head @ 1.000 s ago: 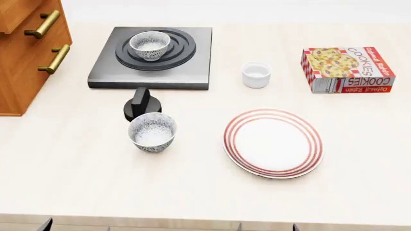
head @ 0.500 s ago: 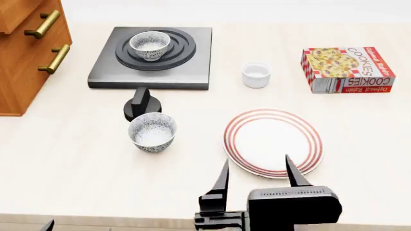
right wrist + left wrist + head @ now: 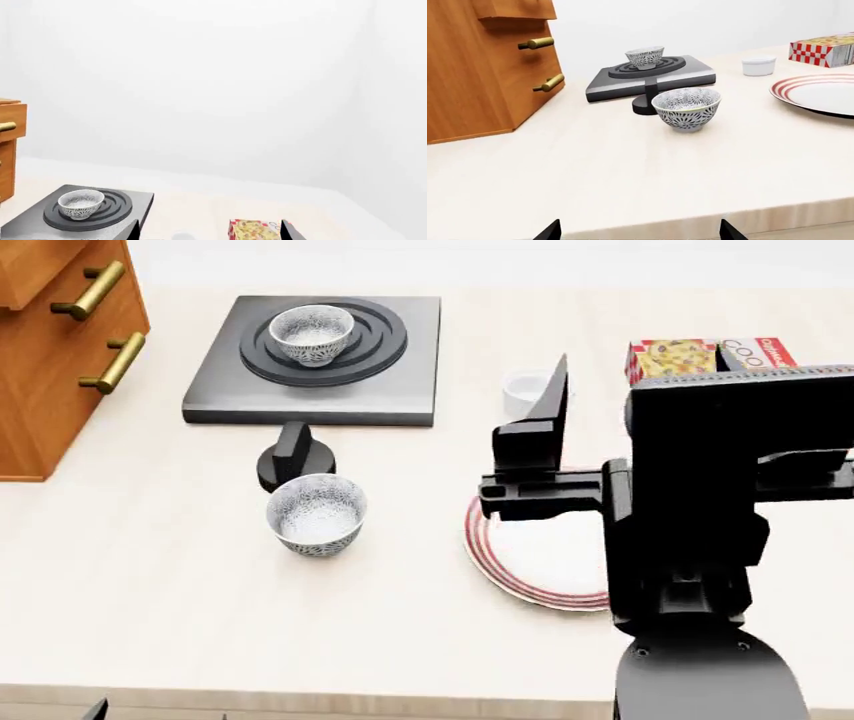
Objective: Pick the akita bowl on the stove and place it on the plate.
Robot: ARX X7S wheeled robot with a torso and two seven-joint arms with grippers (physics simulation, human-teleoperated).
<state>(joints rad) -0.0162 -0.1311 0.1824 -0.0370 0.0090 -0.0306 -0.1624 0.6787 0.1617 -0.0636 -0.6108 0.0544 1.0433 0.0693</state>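
Since half a second ago the right gripper is seen raised from the near table edge to above the plate, hiding much of it; nothing else is displaced. Its fingers are spread wide and empty. The left gripper is shown only by two well-separated tips at the table's near edge, also empty. The akita bowl is noted upright on the burner rings of the stove, well apart from both grippers. Risk noted: an identical second bowl stands nearer, beside a black knob, and may be grasped by mistake; a low reach may clip the white cup.
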